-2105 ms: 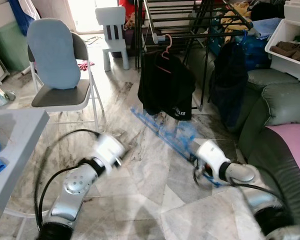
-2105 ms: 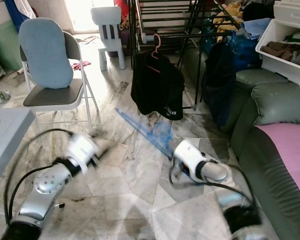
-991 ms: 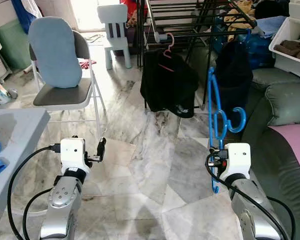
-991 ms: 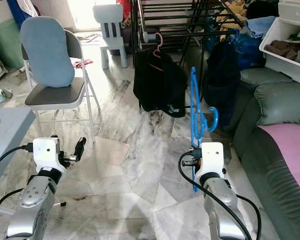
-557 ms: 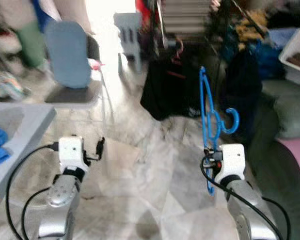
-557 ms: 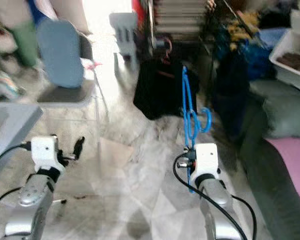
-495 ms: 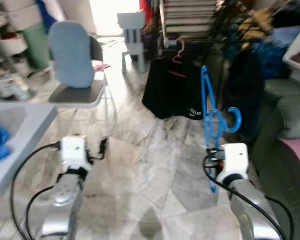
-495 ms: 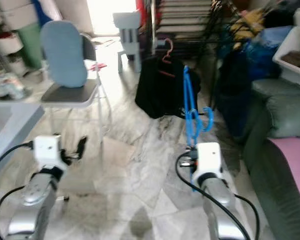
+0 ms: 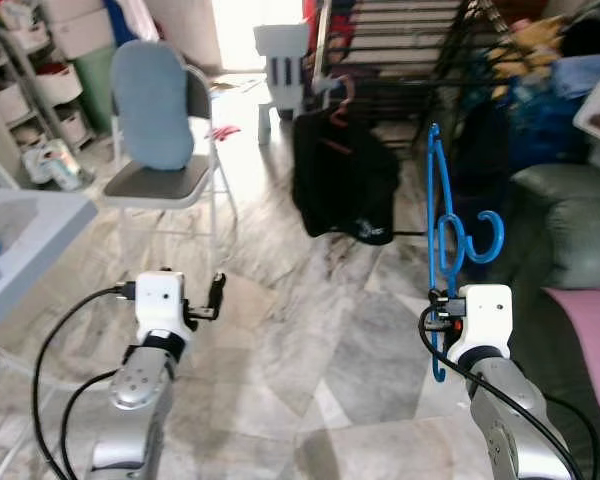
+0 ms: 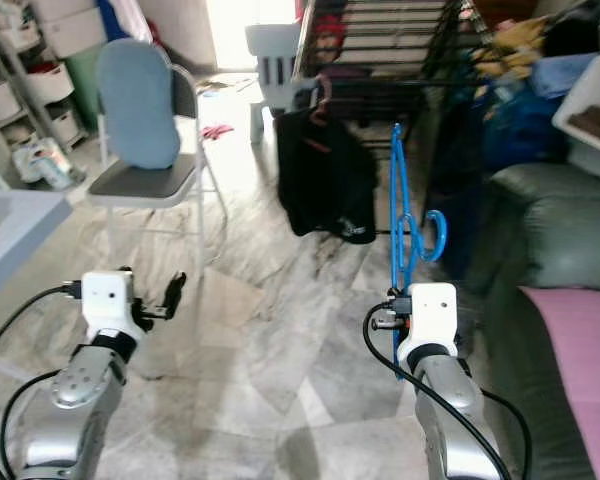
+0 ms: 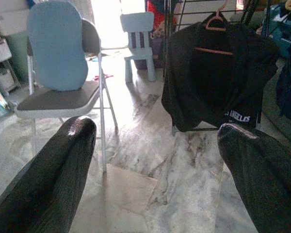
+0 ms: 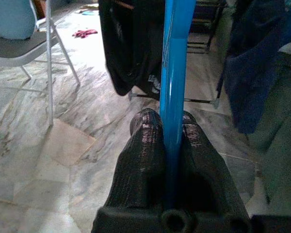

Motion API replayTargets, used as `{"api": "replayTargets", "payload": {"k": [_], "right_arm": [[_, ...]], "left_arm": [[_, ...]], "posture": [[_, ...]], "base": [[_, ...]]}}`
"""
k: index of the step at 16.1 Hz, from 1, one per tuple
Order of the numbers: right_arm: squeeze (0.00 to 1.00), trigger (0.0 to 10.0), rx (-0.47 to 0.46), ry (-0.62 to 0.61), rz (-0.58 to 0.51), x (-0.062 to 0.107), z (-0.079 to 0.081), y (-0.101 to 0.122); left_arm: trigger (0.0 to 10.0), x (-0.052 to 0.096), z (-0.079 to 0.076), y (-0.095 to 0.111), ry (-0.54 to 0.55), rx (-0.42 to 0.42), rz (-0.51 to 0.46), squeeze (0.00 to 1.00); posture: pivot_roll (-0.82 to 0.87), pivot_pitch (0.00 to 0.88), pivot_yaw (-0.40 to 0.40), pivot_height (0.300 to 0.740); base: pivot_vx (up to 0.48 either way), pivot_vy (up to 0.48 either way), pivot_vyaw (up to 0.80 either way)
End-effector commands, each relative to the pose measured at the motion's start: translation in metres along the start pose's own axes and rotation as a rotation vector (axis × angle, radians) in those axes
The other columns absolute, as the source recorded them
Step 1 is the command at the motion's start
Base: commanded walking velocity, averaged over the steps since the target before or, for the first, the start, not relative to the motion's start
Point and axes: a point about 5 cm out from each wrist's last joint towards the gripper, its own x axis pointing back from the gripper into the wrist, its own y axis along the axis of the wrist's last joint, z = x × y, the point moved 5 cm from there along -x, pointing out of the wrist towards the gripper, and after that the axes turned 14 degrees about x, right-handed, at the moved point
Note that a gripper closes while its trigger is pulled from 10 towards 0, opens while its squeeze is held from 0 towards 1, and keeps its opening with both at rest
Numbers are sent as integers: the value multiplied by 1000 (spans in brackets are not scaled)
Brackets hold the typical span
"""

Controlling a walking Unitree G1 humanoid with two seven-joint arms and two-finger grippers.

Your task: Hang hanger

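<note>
A blue plastic hanger [image 9: 441, 225] stands upright in front of me, hook [image 9: 486, 238] curling to the right. My right gripper [image 9: 438, 308] is shut on its lower part; in the right wrist view both fingers [image 12: 146, 145] press against the blue bar [image 12: 176, 58]. My left gripper [image 9: 217, 294] is held out at the left, open and holding nothing, its fingers [image 11: 63, 165] wide apart. Ahead stands a black drying rack [image 9: 400, 60], where a black garment [image 9: 345, 175] hangs on a pink hanger [image 9: 342, 92].
A folding chair with a blue cushion [image 9: 158, 120] stands at the left, a white child's chair [image 9: 281, 55] behind it. A grey table corner [image 9: 25, 232] is at near left. A green sofa [image 9: 580, 225] with a pink cushion [image 9: 592, 325] lines the right. Marble floor lies between.
Two seconds ago the hanger lay low and tilted toward the floor; it now stands upright in my right gripper. Since then the camera has shifted and both arms have moved.
</note>
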Motion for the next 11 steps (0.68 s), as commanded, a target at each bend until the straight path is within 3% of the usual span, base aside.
{"api": "replayTargets", "payload": {"k": [1, 6, 11], "right_arm": [[0, 10000, -9, 16, -29, -1, 7, 9], [0, 10000, -12, 15, -25, -2, 7, 8], [0, 10000, -27, -21, -12, 6, -1, 2]], "left_arm": [[10000, 2, 14, 0, 30, -10, 4, 0], [10000, 1, 17, 2, 34, -12, 3, 0], [10000, 13, 30, 3, 46, -27, -30, 0]], "posture": [[-76, 0, 16, 740], [-75, 0, 13, 740], [-75, 0, 14, 740]], "base": [[0, 0, 0], [0, 0, 0], [0, 0, 0]]}}
